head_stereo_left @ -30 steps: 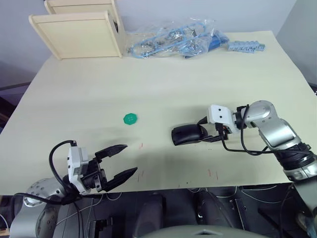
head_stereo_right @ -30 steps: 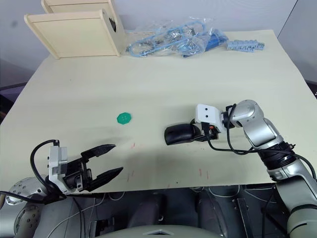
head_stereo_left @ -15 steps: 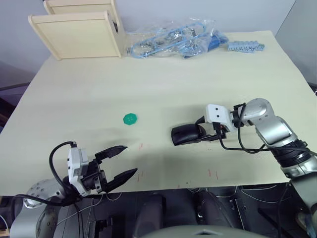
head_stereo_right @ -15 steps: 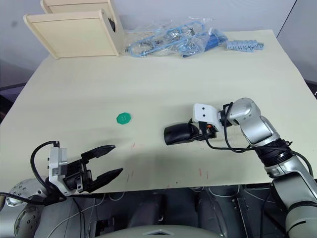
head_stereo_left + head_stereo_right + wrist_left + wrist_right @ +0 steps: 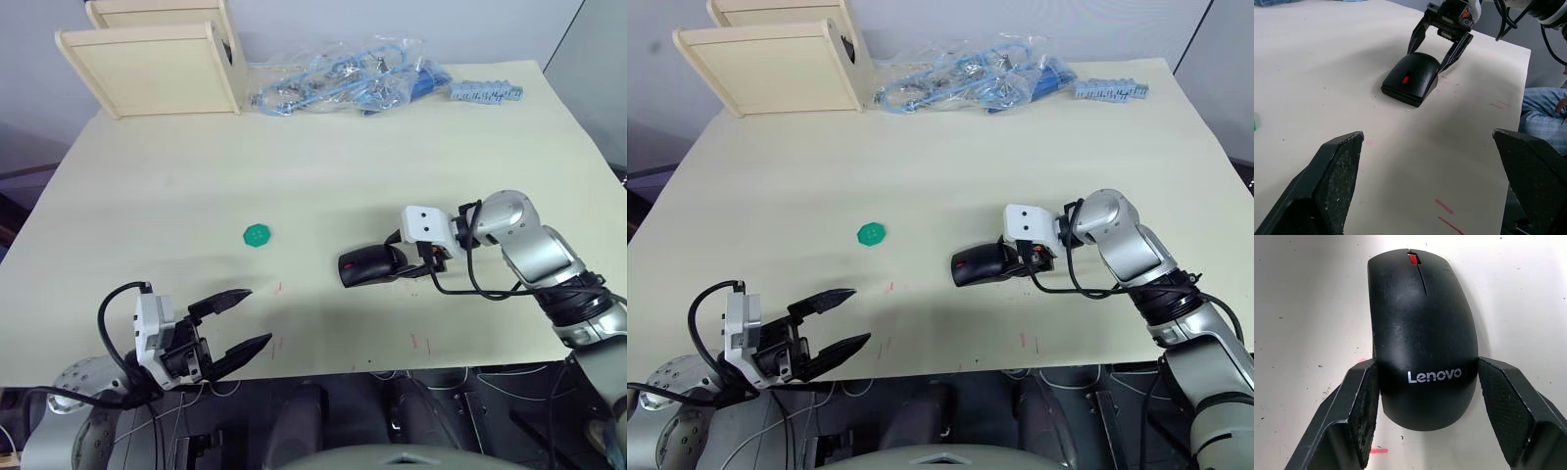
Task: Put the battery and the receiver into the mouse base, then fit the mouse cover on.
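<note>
The mouse sits on the surface (image 5: 323,176) w/ the mouse cover (image 5: 1420,333) already on the mouse base (image 5: 1400,96), so it looks like one closed black mouse, red scroll wheel (image 5: 1413,258) showing at the front and the Lenovo logo at the back. It's near the front-right part of the surface, nose pointing toward the robot's left.

Right tool (image 5: 1425,406) is closed around the back end of the mouse, one finger on each side. One pad (image 5: 1369,404) looks like it's touching the mouse's side, the other does too, so it's clamped on it.

Left tool (image 5: 240,318) hovers at the front-left edge of the surface, fingers wide apart, nothing in it, well apart from the mouse.

Other stuff: green toothed disc (image 5: 258,234) lying btw the two tools but further back, a pile of clear plastic bags w/ blue parts (image 5: 343,73) at the far edge, a light blue strip (image 5: 487,92) just beside that pile, and a wooden box (image 5: 152,64) at the far-left corner. Battery and receiver: can't see either.
</note>
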Controlling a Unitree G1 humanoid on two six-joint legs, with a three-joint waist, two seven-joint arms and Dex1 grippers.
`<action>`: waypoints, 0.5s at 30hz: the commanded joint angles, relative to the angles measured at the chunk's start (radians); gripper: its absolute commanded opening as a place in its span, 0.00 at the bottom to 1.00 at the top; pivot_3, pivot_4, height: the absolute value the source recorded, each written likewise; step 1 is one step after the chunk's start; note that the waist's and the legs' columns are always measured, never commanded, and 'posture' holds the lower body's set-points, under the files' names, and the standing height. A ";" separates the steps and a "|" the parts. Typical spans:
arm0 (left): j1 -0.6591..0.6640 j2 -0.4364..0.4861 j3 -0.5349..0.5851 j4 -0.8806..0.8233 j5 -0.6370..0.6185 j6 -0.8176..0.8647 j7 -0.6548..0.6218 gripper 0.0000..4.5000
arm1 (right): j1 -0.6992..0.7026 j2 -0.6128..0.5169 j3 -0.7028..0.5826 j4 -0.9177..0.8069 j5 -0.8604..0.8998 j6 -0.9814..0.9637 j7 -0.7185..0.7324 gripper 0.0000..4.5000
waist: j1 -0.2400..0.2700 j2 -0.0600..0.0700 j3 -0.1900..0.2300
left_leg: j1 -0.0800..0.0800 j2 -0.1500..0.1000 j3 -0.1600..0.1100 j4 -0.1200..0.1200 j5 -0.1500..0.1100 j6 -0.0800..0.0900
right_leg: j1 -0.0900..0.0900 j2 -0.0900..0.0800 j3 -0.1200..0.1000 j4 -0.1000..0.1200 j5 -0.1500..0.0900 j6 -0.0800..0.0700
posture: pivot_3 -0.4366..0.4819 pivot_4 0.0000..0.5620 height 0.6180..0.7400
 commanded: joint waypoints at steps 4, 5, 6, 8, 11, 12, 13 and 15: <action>0.012 -0.002 0.001 -0.035 -0.001 -0.020 -0.003 1.00 | -0.025 -0.002 0.007 -0.034 -0.013 0.008 0.005 0.69 | -0.001 0.000 0.000 | 0.000 0.000 0.000 0.000 0.000 0.000 | 0.000 0.000 0.000 0.000 0.000 0.000 | 0.48 0.27 1.00; 0.012 -0.002 0.001 -0.035 -0.001 -0.020 -0.003 1.00 | -0.026 -0.001 0.007 -0.034 -0.014 0.011 0.005 0.69 | -0.001 0.000 0.000 | 0.000 0.000 0.000 0.000 0.000 0.000 | 0.000 0.000 0.000 0.000 0.000 0.000 | 0.48 0.27 1.00; 0.011 -0.002 0.000 -0.035 0.000 -0.020 -0.003 1.00 | -0.028 -0.002 0.010 -0.032 -0.019 0.013 0.005 0.69 | -0.001 0.000 0.000 | 0.000 0.000 0.000 0.000 0.000 0.000 | 0.000 0.000 0.000 0.000 0.000 0.000 | 0.48 0.27 1.00; 0.009 -0.002 -0.002 -0.033 0.001 -0.021 -0.003 1.00 | -0.034 0.001 0.017 -0.026 -0.034 0.021 -0.003 0.69 | -0.001 0.000 0.000 | 0.000 0.000 0.000 0.000 0.000 0.000 | 0.000 0.000 0.000 0.000 0.000 0.000 | 0.48 0.27 1.00; 0.013 -0.003 -0.001 -0.037 0.001 -0.022 -0.003 1.00 | -0.034 -0.001 0.022 -0.037 -0.039 0.040 -0.002 0.69 | -0.001 0.000 0.000 | 0.000 0.000 0.000 0.000 0.000 0.000 | 0.000 0.000 0.000 0.000 0.000 0.000 | 0.48 0.27 1.00; 0.014 -0.003 -0.001 -0.037 0.001 -0.021 -0.003 1.00 | -0.034 0.000 0.024 -0.044 -0.039 0.053 -0.002 0.69 | -0.001 0.000 0.000 | 0.000 0.000 0.000 0.000 0.000 0.000 | 0.000 0.000 0.000 0.000 0.000 0.000 | 0.48 0.27 1.00; 0.016 -0.003 -0.001 -0.039 0.001 -0.021 -0.003 1.00 | -0.033 0.000 0.024 -0.052 -0.039 0.063 -0.002 0.69 | -0.001 0.000 0.000 | 0.000 0.000 0.000 0.000 0.000 0.000 | 0.000 0.000 0.000 0.000 0.000 0.000 | 0.48 0.27 1.00; 0.017 -0.003 0.000 -0.040 0.000 -0.021 -0.002 1.00 | -0.031 0.001 0.024 -0.068 -0.039 0.099 -0.006 0.69 | -0.001 0.000 0.000 | 0.000 0.000 0.000 0.000 0.000 0.000 | 0.000 0.000 0.000 0.000 0.000 0.000 | 0.48 0.27 1.00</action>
